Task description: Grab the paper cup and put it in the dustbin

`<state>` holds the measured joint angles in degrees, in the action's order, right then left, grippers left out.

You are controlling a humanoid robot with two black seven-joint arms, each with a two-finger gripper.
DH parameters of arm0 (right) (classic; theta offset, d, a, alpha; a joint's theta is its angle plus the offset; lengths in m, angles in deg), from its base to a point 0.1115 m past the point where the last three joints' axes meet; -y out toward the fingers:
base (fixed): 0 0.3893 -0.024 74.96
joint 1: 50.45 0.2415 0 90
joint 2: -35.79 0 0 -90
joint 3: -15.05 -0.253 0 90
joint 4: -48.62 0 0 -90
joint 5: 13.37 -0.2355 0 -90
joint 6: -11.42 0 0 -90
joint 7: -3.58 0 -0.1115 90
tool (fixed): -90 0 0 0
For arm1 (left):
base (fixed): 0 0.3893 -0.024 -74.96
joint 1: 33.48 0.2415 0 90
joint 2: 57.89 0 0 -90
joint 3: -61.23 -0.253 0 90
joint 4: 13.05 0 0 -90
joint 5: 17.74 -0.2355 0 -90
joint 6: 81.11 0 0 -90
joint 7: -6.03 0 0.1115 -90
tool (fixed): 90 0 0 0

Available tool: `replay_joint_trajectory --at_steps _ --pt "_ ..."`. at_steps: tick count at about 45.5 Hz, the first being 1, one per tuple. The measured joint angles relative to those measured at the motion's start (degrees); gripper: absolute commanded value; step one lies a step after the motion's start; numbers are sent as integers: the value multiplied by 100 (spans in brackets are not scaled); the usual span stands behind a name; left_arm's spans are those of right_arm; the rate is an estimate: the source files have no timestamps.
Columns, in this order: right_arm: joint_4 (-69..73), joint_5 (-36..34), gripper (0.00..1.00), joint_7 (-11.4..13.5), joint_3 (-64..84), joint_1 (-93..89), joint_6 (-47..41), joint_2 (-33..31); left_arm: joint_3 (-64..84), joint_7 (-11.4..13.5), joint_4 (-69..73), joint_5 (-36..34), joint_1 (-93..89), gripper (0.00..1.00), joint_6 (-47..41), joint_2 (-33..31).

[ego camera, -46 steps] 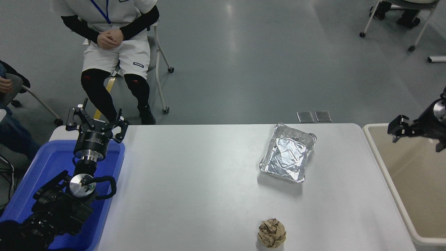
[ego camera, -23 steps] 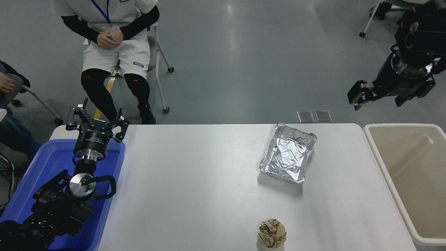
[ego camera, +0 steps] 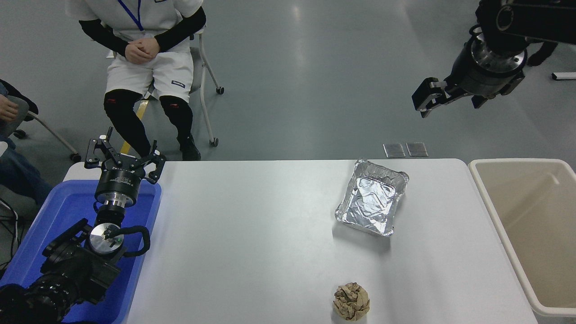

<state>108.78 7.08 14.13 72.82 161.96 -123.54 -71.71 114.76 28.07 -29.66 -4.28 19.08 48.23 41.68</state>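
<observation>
The paper cup shows nowhere in the head view: not on the bench (ego camera: 252, 234), not in the visible part of the dustbin (ego camera: 491, 210), whose right side runs out of view, so you cannot tell where it lies.

Your right pincer (ego camera: 450, 96) hangs high over the floor beyond the bench's far right corner, fingers apart and holding nothing. No relation to the cup can be read. The left pincer (ego camera: 123, 155) sits parked over the blue tray (ego camera: 63, 202), fingers spread.

Expect such a cup to be very light, thin-walled and easily crushed. If you find it, take it gently across the wall just below the rim.
</observation>
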Motion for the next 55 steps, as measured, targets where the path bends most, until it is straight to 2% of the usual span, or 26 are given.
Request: replay_joint_trajectory --at_steps 50,55 --pt "-11 4 100 -4 298 -35 -3 59 0 -7 -1 -1 0 99 5 1" --pt "-11 -187 100 -23 297 -35 -3 69 0 -7 -1 -1 0 99 5 1"
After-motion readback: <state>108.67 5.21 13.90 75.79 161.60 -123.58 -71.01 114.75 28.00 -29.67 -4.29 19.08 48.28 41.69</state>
